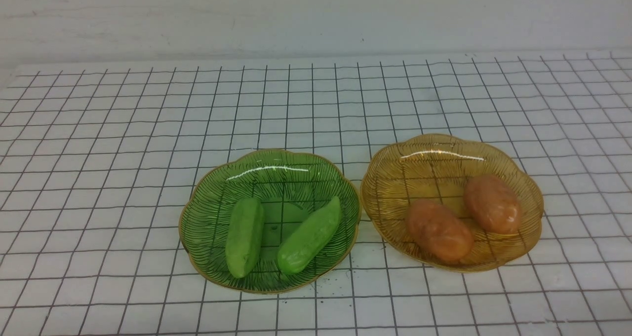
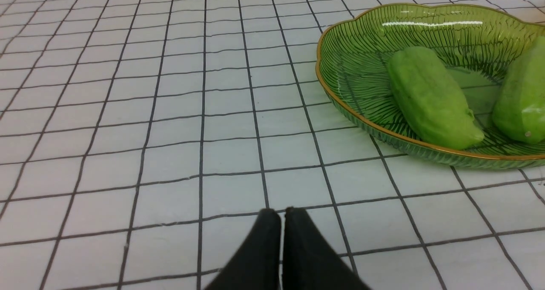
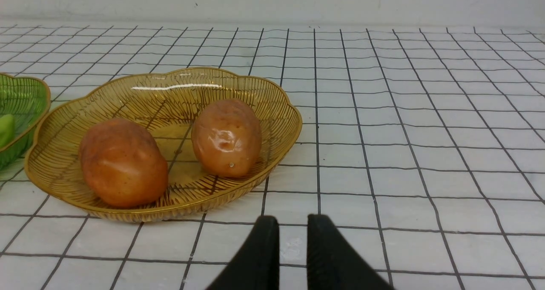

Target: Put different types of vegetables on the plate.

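Two light-green cucumber-like vegetables [image 1: 244, 237] [image 1: 310, 235] lie in the green glass plate [image 1: 197, 203] at the table's middle. Two orange-brown potato-like vegetables [image 1: 439, 230] [image 1: 492, 204] lie in the amber glass plate [image 1: 385, 173] to its right. Neither arm shows in the front view. In the left wrist view my left gripper [image 2: 283, 211] is shut and empty, low over the cloth, short of the green plate [image 2: 340, 107] and its cucumber [image 2: 430, 96]. My right gripper [image 3: 293, 219] stands open by a narrow gap and holds nothing, just short of the amber plate [image 3: 272, 94] and its potatoes [image 3: 123, 162] [image 3: 226, 137].
A white cloth with a black grid [image 1: 123, 143] covers the table, and a pale wall [image 1: 316, 15] rises at the far edge. The two plates almost touch each other. Small dark specks [image 1: 335, 281] lie on the cloth in front of the green plate.
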`<state>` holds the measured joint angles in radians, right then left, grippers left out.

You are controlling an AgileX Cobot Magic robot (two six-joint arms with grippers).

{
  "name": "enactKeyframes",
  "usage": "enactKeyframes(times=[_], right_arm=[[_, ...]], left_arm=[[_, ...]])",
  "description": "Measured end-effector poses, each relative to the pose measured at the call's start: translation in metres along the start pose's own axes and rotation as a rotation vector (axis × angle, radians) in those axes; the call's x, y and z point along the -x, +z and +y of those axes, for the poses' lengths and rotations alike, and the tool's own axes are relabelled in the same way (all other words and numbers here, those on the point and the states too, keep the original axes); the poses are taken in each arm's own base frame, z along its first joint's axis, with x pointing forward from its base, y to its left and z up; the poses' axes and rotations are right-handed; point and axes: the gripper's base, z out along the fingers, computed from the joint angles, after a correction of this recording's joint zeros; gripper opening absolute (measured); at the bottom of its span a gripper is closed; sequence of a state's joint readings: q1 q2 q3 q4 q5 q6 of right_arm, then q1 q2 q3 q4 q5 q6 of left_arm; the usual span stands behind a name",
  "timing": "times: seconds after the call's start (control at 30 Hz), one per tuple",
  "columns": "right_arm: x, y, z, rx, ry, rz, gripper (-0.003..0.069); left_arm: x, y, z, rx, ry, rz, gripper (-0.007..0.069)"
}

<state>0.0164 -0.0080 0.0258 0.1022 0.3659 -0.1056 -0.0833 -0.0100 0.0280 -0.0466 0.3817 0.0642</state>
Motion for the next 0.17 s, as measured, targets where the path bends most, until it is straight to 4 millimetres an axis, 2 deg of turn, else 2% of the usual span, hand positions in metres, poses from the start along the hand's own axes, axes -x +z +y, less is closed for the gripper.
enactKeyframes(times=[0.17], right_arm=[[0.0,0.0,0.0,0.0,0.0,0.0,0.0089]], left_arm=[[0.0,0.0,0.0,0.0,0.0,0.0,-0.0007]])
